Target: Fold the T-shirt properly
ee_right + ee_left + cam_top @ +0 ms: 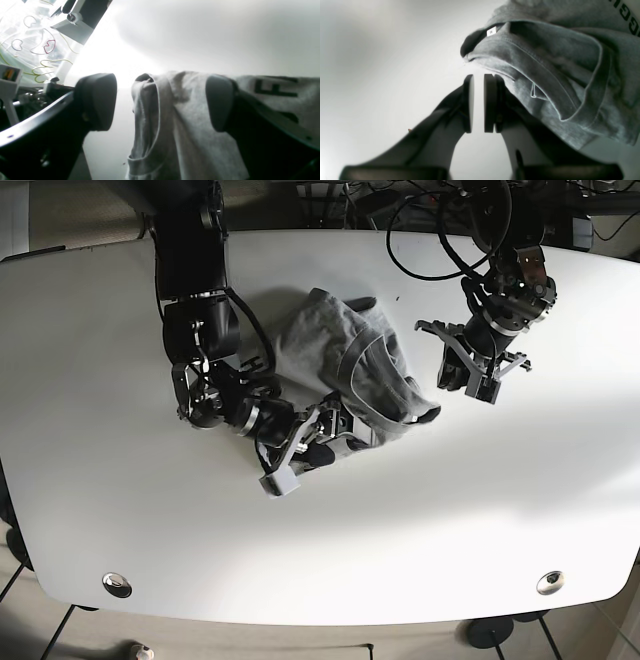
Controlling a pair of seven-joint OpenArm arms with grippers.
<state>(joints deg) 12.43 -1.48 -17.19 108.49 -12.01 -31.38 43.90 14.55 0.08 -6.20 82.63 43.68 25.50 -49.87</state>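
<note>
The grey T-shirt point(345, 355) lies crumpled in the middle of the white table point(520, 500), with black lettering and a small white neck label point(491, 31). My right gripper point(315, 438) is at the shirt's near edge. In the right wrist view it point(160, 105) is wide open, with a folded hem of the shirt point(160, 120) lying between its fingers. My left gripper point(470, 375) hovers just right of the shirt. In the left wrist view it point(478, 102) is almost shut, with a narrow gap and nothing in it, and the shirt point(557, 75) is beside its right finger.
Black cables point(440, 220) run over the table's back edge behind the left arm. Clutter with wires point(37, 45) shows past the table edge in the right wrist view. Two round metal fittings point(117, 583) point(549, 582) sit near the front edge.
</note>
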